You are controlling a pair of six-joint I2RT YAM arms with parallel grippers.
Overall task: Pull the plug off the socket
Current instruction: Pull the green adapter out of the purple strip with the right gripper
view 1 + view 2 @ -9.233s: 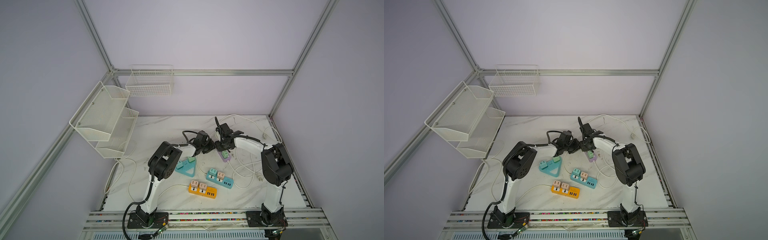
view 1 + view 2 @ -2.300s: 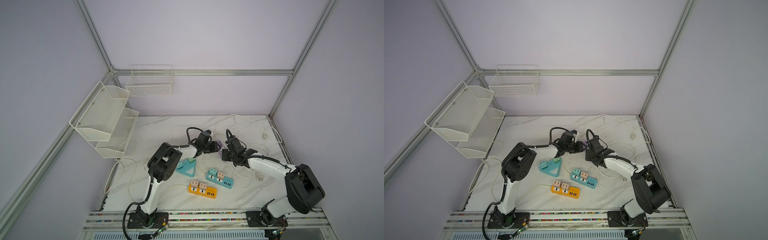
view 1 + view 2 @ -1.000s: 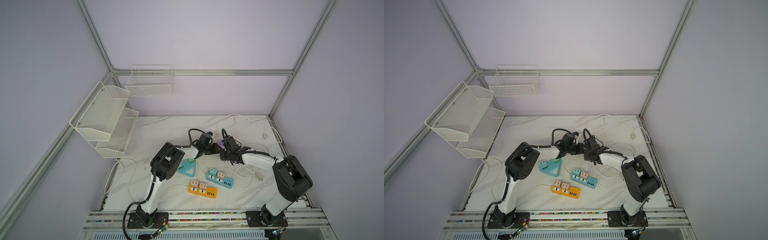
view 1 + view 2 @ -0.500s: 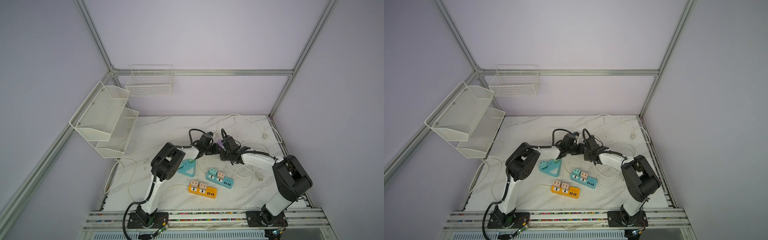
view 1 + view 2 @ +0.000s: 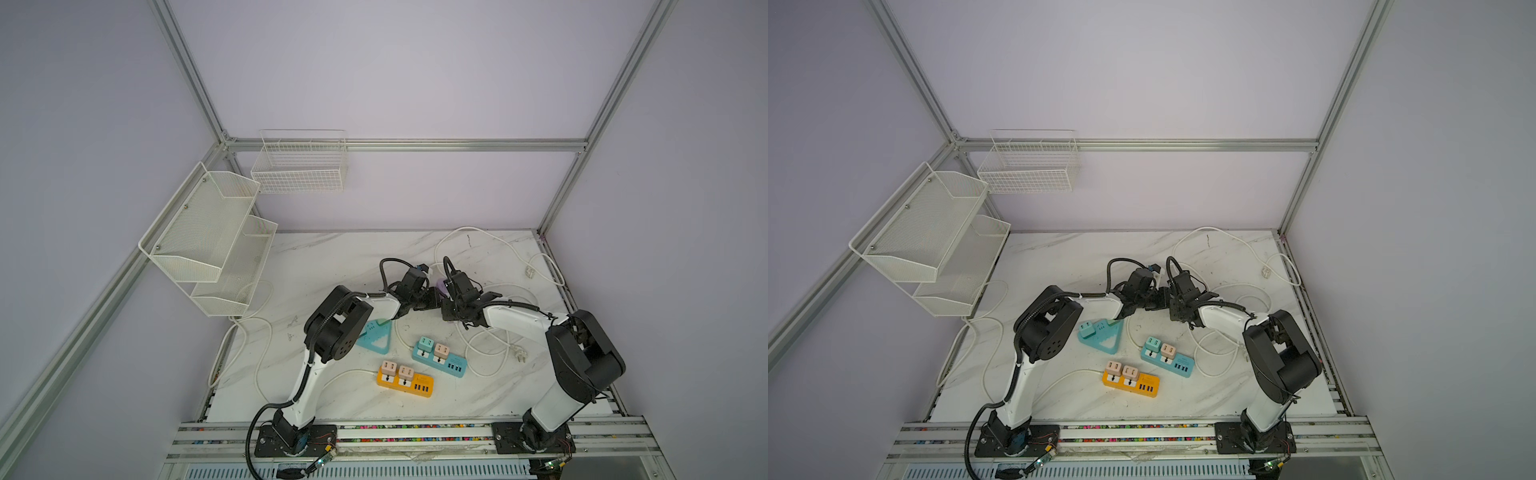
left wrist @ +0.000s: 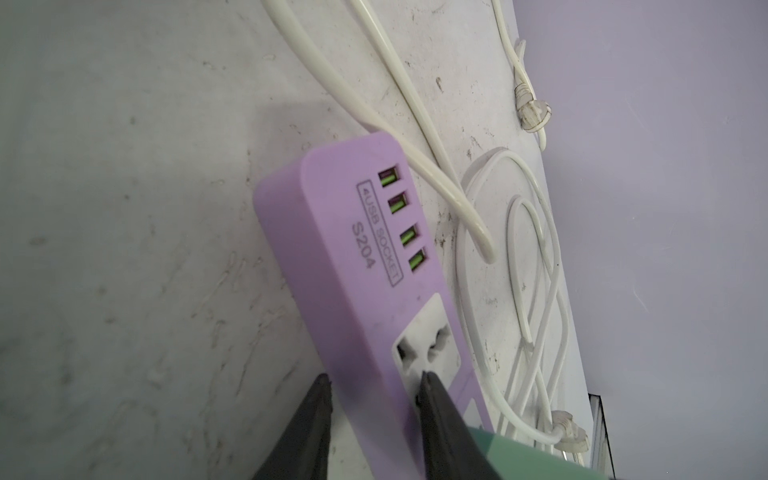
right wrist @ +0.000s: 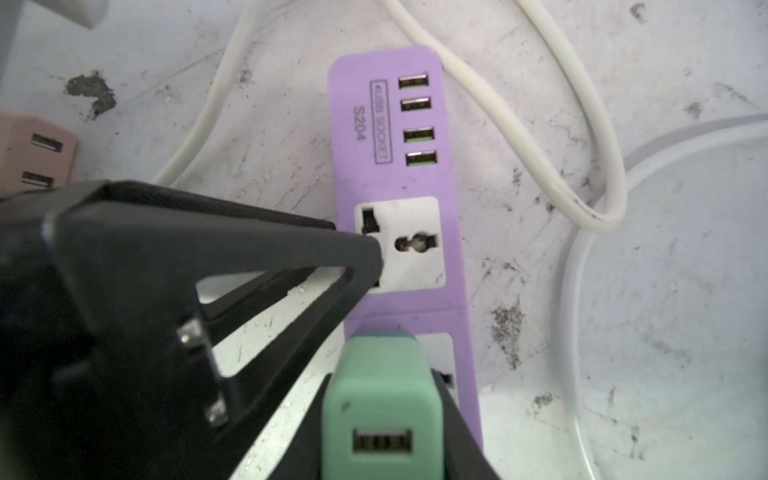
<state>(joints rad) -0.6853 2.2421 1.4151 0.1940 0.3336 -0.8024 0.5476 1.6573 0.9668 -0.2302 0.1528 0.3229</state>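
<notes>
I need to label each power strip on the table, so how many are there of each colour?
purple power strip: 1
blue power strip: 1
orange power strip: 1
teal triangular power strip: 1
Total: 4

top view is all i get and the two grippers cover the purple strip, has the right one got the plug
observer: yes, the right wrist view shows the right gripper shut on the green USB adapter, which looks seated in the purple power strip.
operator: and the left
observer: the left wrist view shows the left gripper pinching the strip's long edge, one finger on the empty socket.
</notes>
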